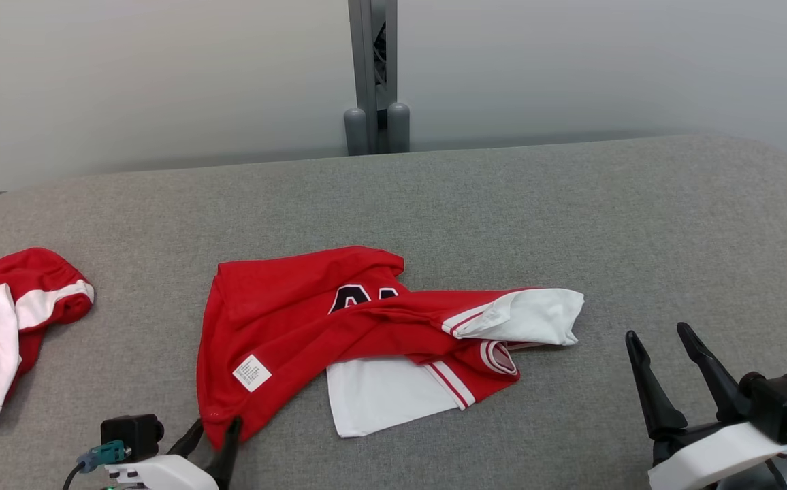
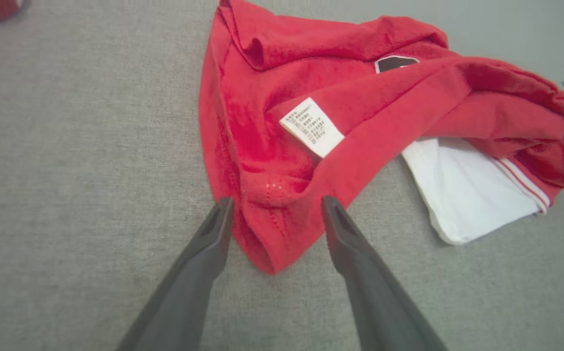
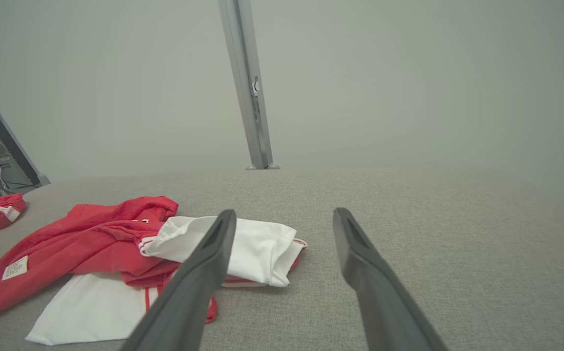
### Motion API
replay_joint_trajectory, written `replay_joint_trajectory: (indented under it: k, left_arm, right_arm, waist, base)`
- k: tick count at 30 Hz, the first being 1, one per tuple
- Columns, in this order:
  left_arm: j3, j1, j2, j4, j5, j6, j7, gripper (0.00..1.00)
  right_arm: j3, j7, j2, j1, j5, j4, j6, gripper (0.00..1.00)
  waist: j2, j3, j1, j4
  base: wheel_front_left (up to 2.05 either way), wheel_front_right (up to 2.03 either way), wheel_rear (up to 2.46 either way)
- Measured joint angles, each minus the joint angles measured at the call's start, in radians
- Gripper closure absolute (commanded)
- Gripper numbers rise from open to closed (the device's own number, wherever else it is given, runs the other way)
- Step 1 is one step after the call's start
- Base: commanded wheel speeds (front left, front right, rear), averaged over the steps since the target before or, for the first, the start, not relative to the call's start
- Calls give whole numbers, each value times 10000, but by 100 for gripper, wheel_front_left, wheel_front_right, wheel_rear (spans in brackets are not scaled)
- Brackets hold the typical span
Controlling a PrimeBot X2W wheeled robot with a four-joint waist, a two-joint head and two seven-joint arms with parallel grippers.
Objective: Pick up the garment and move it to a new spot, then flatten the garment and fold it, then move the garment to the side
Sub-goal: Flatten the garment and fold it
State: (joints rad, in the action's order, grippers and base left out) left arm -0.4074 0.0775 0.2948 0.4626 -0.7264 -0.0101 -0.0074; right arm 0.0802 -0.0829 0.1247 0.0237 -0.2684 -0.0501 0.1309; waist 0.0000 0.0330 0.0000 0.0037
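2 garments on the grey desk [image 1: 604, 204]. The task garment [image 1: 284, 320] is a red jersey with white sleeves, crumpled mid-desk, 1 white label [image 1: 252, 372] showing. The second garment [image 1: 5, 327], red/white, is bunched at the desk's left edge, well apart. 2 tools, both released. The left tool [image 2: 277, 200] has its fingers spread either side of the garment's near corner, not clamping it. The right tool [image 1: 659, 331] is empty, over bare desk right of the garment, apart from it.

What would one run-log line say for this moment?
left gripper: open, around jersey corner | right gripper: open, clear of jersey | jersey: crumpled, unfolded
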Motion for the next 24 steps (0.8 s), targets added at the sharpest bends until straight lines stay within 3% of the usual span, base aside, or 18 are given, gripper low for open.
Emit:
replay_joint_trajectory:
  k: [1,2,12,17,24]
  left_arm:
    - [-8,88,-29,98,0,59,-88,94]
    - [-2,170,-40,190,0,109,-161,100]
    - [-38,541,-33,476,150,278,-732,100]
    - [-134,793,-8,345,226,268,-721,100]
    - [-280,1058,-21,261,343,278,-708,100]
  right_arm:
    - [-10,-2,17,-2,-29,-12,0,0]
    - [-17,-23,21,-12,-36,-21,0,0]
    - [98,-71,481,-541,-431,-748,0,0]
    - [1442,13,1455,-1644,-1220,-2255,0,0]
    - [3039,-512,2057,-3168,-2364,-3956,0,0]
  waist:
    - [0,34,0,-12]
    - [0,66,0,-18]
    - [0,285,0,127]
    - [0,506,0,306]
    - [0,907,0,528]
  base:
    - [0,0,0]
    - [0,0,0]
    - [0,0,0]
    - [0,0,0]
    - [0,0,0]
